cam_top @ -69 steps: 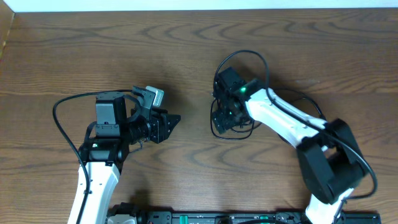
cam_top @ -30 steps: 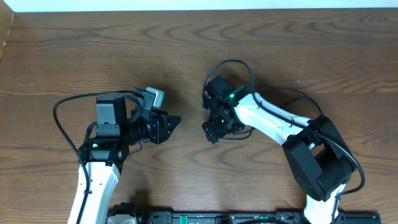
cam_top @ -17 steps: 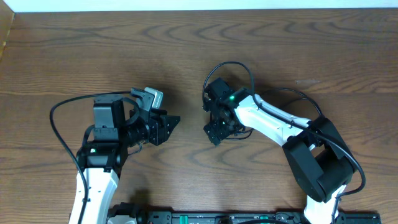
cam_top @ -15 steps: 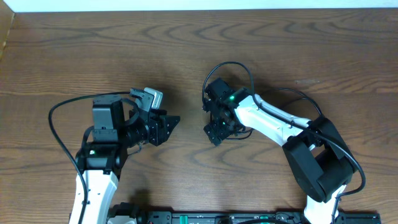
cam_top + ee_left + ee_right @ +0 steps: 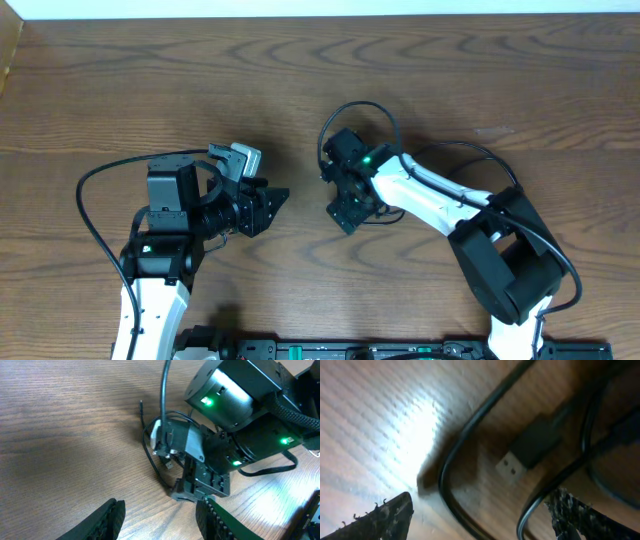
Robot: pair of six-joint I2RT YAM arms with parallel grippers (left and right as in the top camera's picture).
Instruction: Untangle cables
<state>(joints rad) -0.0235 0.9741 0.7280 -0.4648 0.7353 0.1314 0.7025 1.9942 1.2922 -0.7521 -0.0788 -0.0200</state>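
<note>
On grained table (image 5: 150, 80), thin looped cables (image 5: 540, 442)

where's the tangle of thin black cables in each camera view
overhead: thin black cables at mid-table, mostly hidden under the right gripper.
left wrist: upper middle, curving over the wooden table just left of that gripper.
right wrist: filling the frame, with a black USB plug at centre.
shared landmark: the right gripper's fingers, open over the tangle.
</note>
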